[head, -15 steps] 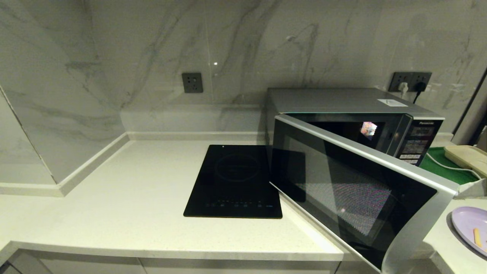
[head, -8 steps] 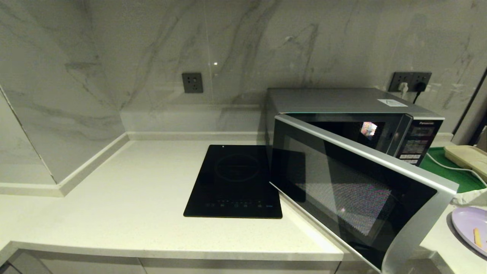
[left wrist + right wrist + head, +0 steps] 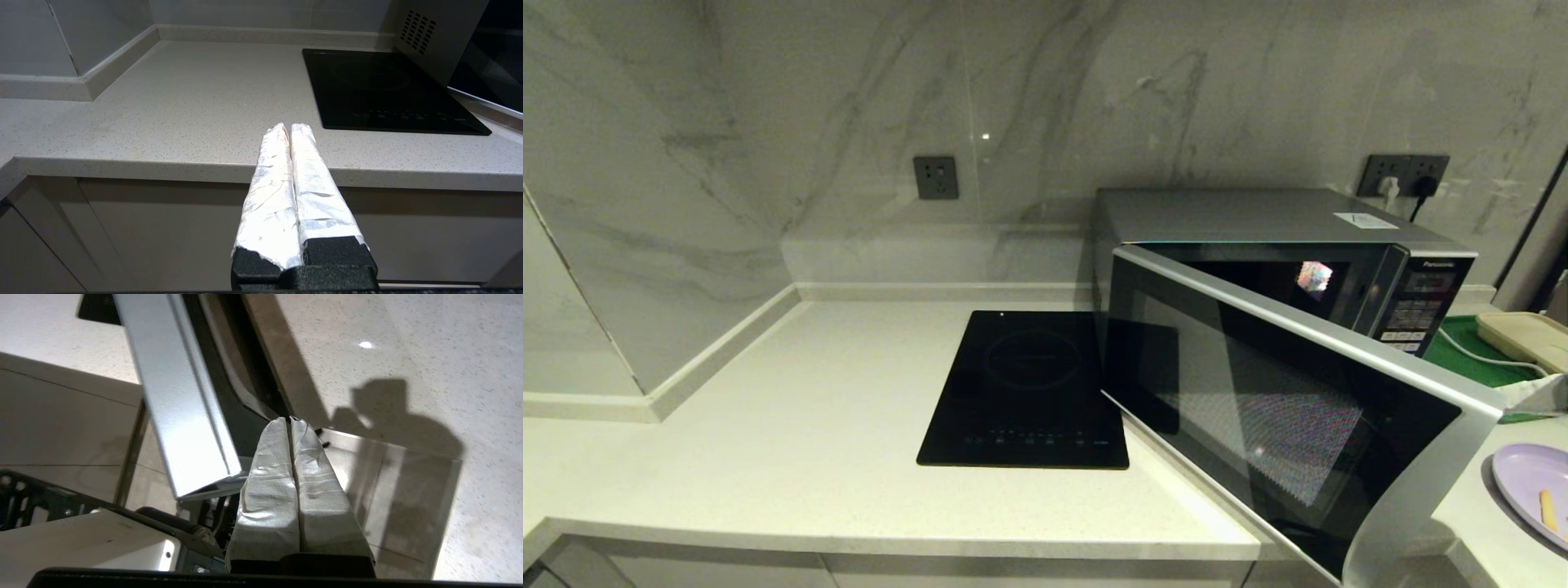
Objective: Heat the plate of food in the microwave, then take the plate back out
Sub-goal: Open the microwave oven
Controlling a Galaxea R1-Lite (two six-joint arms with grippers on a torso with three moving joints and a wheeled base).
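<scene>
The silver-grey microwave (image 3: 1258,216) stands at the back right of the counter. Its dark glass door (image 3: 1298,425) is swung partly open toward me. The pale-lavender plate (image 3: 1531,490) with an orange-yellow fry (image 3: 1544,506) lies on the counter at the far right edge, outside the microwave. My right gripper (image 3: 289,417) is shut on nothing, just beyond the door's free silver edge (image 3: 184,416). Its white-wrapped fingers (image 3: 1538,395) peek in above the plate. My left gripper (image 3: 288,126) is shut and empty, low before the counter's front edge.
A black glass cooktop (image 3: 1029,392) lies flat left of the microwave. Behind the plate are a green tray (image 3: 1470,351) and a beige tray (image 3: 1527,339), with a white cable across them. Marble walls close the back and left.
The right gripper's white tip at the far right edge dipped toward the plate, then rose again. The door, the plate and the left arm have stayed put.
</scene>
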